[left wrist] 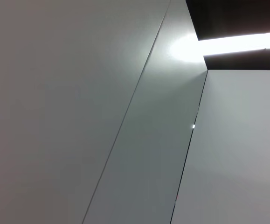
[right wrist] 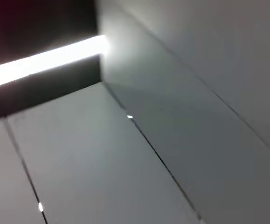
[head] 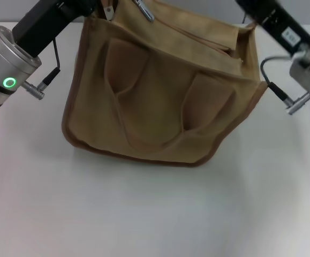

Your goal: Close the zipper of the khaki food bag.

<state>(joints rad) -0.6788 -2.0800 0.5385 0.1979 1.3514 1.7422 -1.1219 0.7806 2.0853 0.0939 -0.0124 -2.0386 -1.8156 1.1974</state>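
Standing on table [head: 144, 214], khaki food bag [head: 160, 101]; silver zipper [head: 144, 9] pull at top; both grippers' fingers unseen.

Both end effectors are cut off by the head view's top edge, so nothing can be told of their grip. The khaki food bag [head: 160, 101] is cropped at its top, and the zipper [head: 144, 10] is only partly seen (wrist views show wall panels only).
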